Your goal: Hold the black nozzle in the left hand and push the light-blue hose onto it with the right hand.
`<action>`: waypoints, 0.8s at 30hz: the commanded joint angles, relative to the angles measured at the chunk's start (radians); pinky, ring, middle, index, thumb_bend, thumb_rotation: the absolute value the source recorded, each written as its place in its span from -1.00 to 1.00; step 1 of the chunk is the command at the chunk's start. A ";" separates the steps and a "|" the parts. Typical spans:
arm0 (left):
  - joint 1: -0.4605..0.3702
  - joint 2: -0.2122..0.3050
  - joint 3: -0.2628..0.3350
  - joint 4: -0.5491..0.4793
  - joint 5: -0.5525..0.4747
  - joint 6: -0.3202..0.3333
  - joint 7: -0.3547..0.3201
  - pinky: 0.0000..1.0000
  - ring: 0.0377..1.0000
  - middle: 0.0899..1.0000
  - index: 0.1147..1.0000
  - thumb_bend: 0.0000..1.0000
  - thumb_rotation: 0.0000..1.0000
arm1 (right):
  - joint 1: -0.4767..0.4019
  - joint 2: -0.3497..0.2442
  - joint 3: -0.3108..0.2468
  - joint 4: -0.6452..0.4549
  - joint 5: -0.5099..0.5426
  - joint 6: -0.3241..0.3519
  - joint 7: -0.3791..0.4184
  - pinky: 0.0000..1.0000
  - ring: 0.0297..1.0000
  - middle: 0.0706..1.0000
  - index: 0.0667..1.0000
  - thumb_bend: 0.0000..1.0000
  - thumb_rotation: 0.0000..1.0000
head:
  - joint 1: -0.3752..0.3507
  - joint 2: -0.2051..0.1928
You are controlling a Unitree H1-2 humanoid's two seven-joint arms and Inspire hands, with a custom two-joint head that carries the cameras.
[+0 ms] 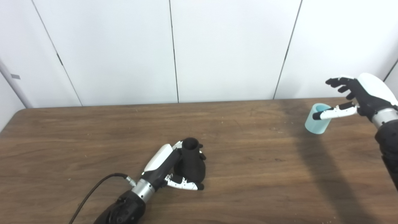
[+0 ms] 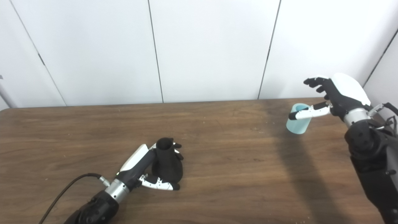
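Left hand [image 1: 174,169] wrapped around the black nozzle [image 1: 191,161] standing upright on the wooden counter [image 1: 248,161] near its front, right hand [image 1: 357,96] at far right, fingers spread, thumb across the upright light-blue hose [image 1: 317,126], contact unclear

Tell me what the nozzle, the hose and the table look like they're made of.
Nozzle: matte black, slightly grainy surface with no shine; likely plastic, perhaps printed.
Hose: a light-blue, smooth, thick-walled open tube; plastic or rubber, and the pictures cannot show which.
Table: brown with streaky wood grain and a dull sheen; wood or wood-look laminate.
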 commanded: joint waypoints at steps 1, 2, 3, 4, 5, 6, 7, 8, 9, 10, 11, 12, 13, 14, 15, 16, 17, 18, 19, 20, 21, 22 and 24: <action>0.106 0.002 -0.031 0.089 0.033 0.032 -0.046 1.00 0.92 0.63 -0.16 -0.02 -0.82 | -0.056 -0.033 0.004 0.015 -0.018 -0.024 -0.025 0.24 0.53 0.57 0.52 0.94 -0.28 | 0.001 0.000; 0.106 0.002 -0.031 0.090 0.033 0.031 -0.046 1.00 0.92 0.63 -0.16 -0.02 -0.82 | -0.065 -0.033 0.010 0.032 -0.022 -0.029 -0.031 0.23 0.51 0.56 0.52 0.95 -0.28 | 0.001 0.000; 0.106 0.002 -0.031 0.091 0.034 0.031 -0.046 1.00 0.92 0.63 -0.16 -0.02 -0.82 | -0.071 -0.032 0.014 0.042 -0.024 -0.033 -0.035 0.20 0.48 0.55 0.52 0.95 -0.29 | 0.001 0.000; 0.106 0.001 -0.031 0.091 0.034 0.030 -0.046 1.00 0.92 0.63 -0.16 -0.02 -0.82 | -0.076 -0.033 0.018 0.051 -0.025 -0.035 -0.038 0.19 0.46 0.54 0.52 0.95 -0.29 | 0.001 0.000; 0.106 0.001 -0.031 0.092 0.034 0.030 -0.046 1.00 0.92 0.63 -0.16 -0.02 -0.82 | -0.079 -0.033 0.020 0.056 -0.025 -0.036 -0.041 0.17 0.45 0.54 0.52 0.95 -0.29 | 0.001 0.000; 0.106 0.001 -0.031 0.092 0.034 0.030 -0.047 1.00 0.92 0.63 -0.16 -0.02 -0.82 | -0.086 -0.032 0.024 0.063 -0.026 -0.033 -0.041 0.17 0.44 0.53 0.52 0.94 -0.29 | 0.002 0.000; 0.106 0.001 -0.031 0.092 0.034 0.029 -0.047 1.00 0.92 0.63 -0.16 -0.02 -0.82 | -0.091 -0.032 0.028 0.067 -0.027 -0.030 -0.042 0.16 0.44 0.54 0.52 0.94 -0.29 | 0.002 0.000; 0.105 0.002 -0.031 0.092 0.034 0.029 -0.047 1.00 0.92 0.63 -0.16 -0.02 -0.82 | -0.099 -0.029 0.031 0.078 -0.028 -0.028 -0.043 0.16 0.43 0.55 0.53 0.94 -0.29 | 0.002 0.001; 0.105 0.002 -0.031 0.093 0.035 0.029 -0.048 1.00 0.92 0.63 -0.16 -0.02 -0.82 | -0.108 -0.026 0.036 0.090 -0.029 -0.026 -0.045 0.16 0.43 0.57 0.52 0.94 -0.30 | 0.002 0.001; 0.106 0.002 -0.031 0.092 0.036 0.030 -0.048 1.00 0.92 0.63 -0.16 -0.02 -0.82 | -0.116 -0.022 0.040 0.101 -0.031 -0.024 -0.046 0.15 0.44 0.60 0.52 0.94 -0.30 | 0.002 0.001; 0.106 0.003 -0.032 0.091 0.037 0.030 -0.049 1.00 0.92 0.63 -0.16 -0.02 -0.82 | -0.122 -0.020 0.045 0.110 -0.033 -0.022 -0.046 0.14 0.45 0.63 0.52 0.94 -0.30 | 0.002 0.001; 0.106 0.003 -0.032 0.090 0.037 0.031 -0.049 1.00 0.92 0.63 -0.16 -0.02 -0.82 | -0.128 -0.019 0.051 0.118 -0.038 -0.019 -0.043 0.15 0.49 0.67 0.52 0.95 -0.29 | 0.002 0.001; 0.107 0.003 -0.032 0.089 0.038 0.032 -0.050 1.00 0.92 0.63 -0.16 -0.02 -0.82 | -0.135 -0.019 0.057 0.126 -0.043 -0.017 -0.040 0.20 0.56 0.69 0.52 0.95 -0.29 | 0.003 0.002; 0.107 0.003 -0.033 0.089 0.038 0.033 -0.051 1.00 0.92 0.63 -0.16 -0.02 -0.82 | -0.141 -0.020 0.064 0.135 -0.048 -0.016 -0.038 0.26 0.61 0.70 0.52 0.95 -0.29 | 0.003 0.002; 0.106 0.003 -0.033 0.089 0.038 0.033 -0.051 1.00 0.92 0.63 -0.16 -0.02 -0.82 | -0.147 -0.021 0.071 0.143 -0.052 -0.012 -0.034 0.33 0.64 0.70 0.53 0.95 -0.29 | 0.003 0.002; 0.105 0.003 -0.033 0.089 0.038 0.034 -0.052 1.00 0.92 0.63 -0.16 -0.02 -0.82 | -0.151 -0.021 0.078 0.146 -0.057 -0.007 -0.030 0.35 0.65 0.69 0.53 0.95 -0.29 | 0.003 0.002; 0.105 0.002 -0.033 0.089 0.039 0.035 -0.053 1.00 0.92 0.63 -0.16 -0.02 -0.82 | -0.153 -0.022 0.084 0.146 -0.061 -0.001 -0.026 0.39 0.65 0.68 0.53 0.96 -0.28 | 0.006 0.004; 0.104 0.002 -0.033 0.088 0.039 0.036 -0.053 1.00 0.92 0.63 -0.16 -0.02 -0.82 | -0.155 -0.022 0.090 0.144 -0.065 0.005 -0.021 0.45 0.65 0.67 0.53 0.96 -0.27 | 0.006 0.004; 0.104 0.002 -0.033 0.088 0.039 0.036 -0.054 1.00 0.92 0.63 -0.16 -0.02 -0.82 | -0.157 -0.023 0.095 0.145 -0.070 0.008 -0.018 0.50 0.65 0.67 0.54 0.97 -0.27 | 0.006 0.004; 0.105 0.003 -0.032 0.086 0.039 0.037 -0.055 1.00 0.92 0.63 -0.16 -0.02 -0.82 | -0.160 -0.024 0.101 0.148 -0.074 0.009 -0.016 0.53 0.65 0.66 0.54 0.97 -0.26 | 0.007 0.005; 0.106 0.003 -0.032 0.084 0.039 0.038 -0.056 1.00 0.92 0.63 -0.16 -0.02 -0.82 | -0.163 -0.026 0.108 0.153 -0.079 0.008 -0.016 0.51 0.63 0.66 0.55 0.98 -0.25 | 0.007 0.005; 0.107 0.003 -0.032 0.080 0.039 0.040 -0.057 1.00 0.92 0.63 -0.16 -0.02 -0.82 | -0.167 -0.027 0.114 0.161 -0.084 0.006 -0.017 0.48 0.62 0.65 0.55 0.98 -0.24 | 0.007 0.005; 0.108 0.004 -0.031 0.074 0.038 0.044 -0.060 1.00 0.92 0.63 -0.16 -0.02 -0.82 | -0.173 -0.028 0.124 0.170 -0.092 0.005 -0.017 0.46 0.61 0.63 0.54 0.99 -0.23 | 0.008 0.008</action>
